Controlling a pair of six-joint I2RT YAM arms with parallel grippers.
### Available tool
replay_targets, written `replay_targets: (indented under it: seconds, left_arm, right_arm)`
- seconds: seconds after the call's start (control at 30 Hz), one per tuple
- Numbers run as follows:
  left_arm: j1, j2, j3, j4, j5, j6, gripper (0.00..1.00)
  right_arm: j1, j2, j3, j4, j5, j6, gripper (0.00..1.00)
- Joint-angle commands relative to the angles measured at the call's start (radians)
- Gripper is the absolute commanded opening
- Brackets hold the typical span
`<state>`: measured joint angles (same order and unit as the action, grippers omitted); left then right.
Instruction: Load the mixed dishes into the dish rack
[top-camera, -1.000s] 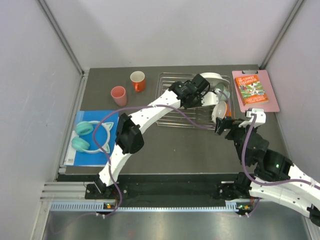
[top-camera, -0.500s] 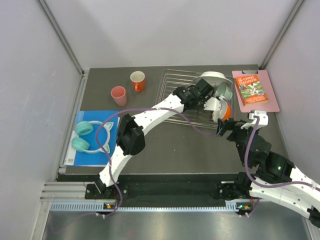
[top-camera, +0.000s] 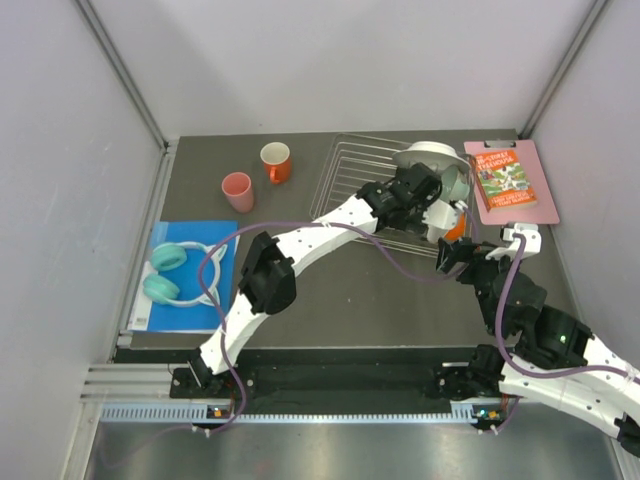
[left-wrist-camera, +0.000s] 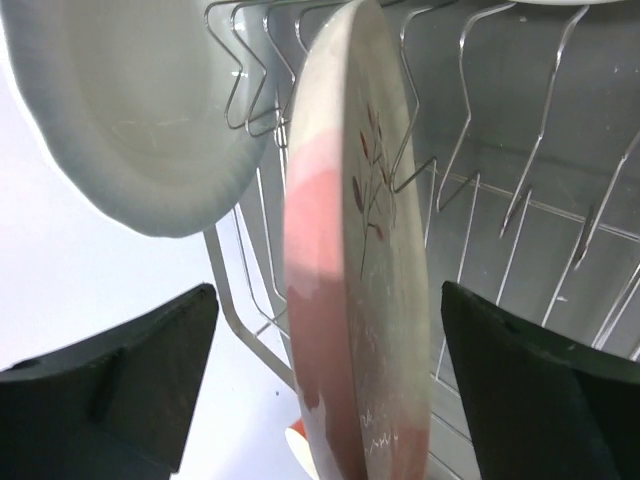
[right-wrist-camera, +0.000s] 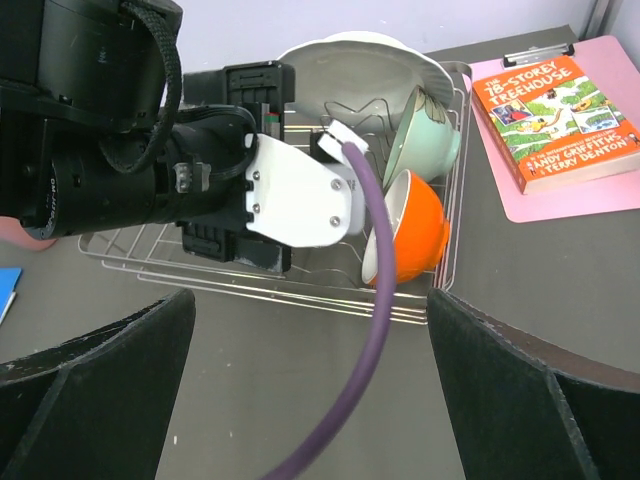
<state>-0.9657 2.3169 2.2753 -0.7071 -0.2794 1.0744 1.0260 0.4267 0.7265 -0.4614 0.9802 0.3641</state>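
Observation:
The pink-and-cream plate (left-wrist-camera: 350, 280) stands on edge among the wires of the dish rack (left-wrist-camera: 520, 190), between the fingers of my left gripper (left-wrist-camera: 330, 400), which is open with a gap on each side of the plate. A pale grey-white plate (left-wrist-camera: 140, 110) leans just behind it. In the top view the left gripper (top-camera: 430, 195) hangs over the rack's (top-camera: 360, 170) right end. There stand the white plate (top-camera: 425, 155), mint-green bowl (top-camera: 458, 185) and orange bowl (top-camera: 456, 228). My right gripper (top-camera: 468, 255) is open and empty, near the rack's front right corner. The pink cup (top-camera: 237, 190) and orange cup (top-camera: 276, 162) stand left of the rack.
Teal headphones (top-camera: 178, 272) lie on a blue book (top-camera: 195, 300) at the left. A pink clipboard (top-camera: 525, 205) with an orange book (top-camera: 505, 178) lies right of the rack. The left arm's purple cable (right-wrist-camera: 375, 300) crosses the right wrist view. Grey walls enclose the table.
My left gripper has moved right along the rack and opened, letting go of the pink-and-cream plate, which now stands in the wires. The right arm has hardly moved.

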Motion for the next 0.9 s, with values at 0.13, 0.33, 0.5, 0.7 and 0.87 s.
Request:
replay_targets:
  seconds: [0.13,0.33,0.5,0.7,0.87]
  left_arm:
    - [-0.004,-0.037,-0.02,0.106,-0.018,0.022,0.99]
    - [-0.004,-0.082,-0.053,0.089,-0.014,-0.022,0.99]
    - [0.007,-0.162,-0.103,0.074,0.014,-0.082,0.99]
    - [0.007,-0.225,-0.163,0.048,0.052,-0.136,0.99]
    - [0.013,-0.284,-0.155,0.032,0.077,-0.194,0.99]
  right_arm:
    - [0.003,-0.006,-0.001,0.012,0.015,0.009,0.97]
    - [0.003,-0.006,0.005,0.012,0.037,-0.004,0.98]
    - [0.003,-0.002,0.028,0.012,0.041,-0.025,0.99]
    - [0.003,0.024,0.053,0.01,0.054,-0.037,1.0]
    - [0.003,0.03,0.065,0.012,0.067,-0.054,1.0]
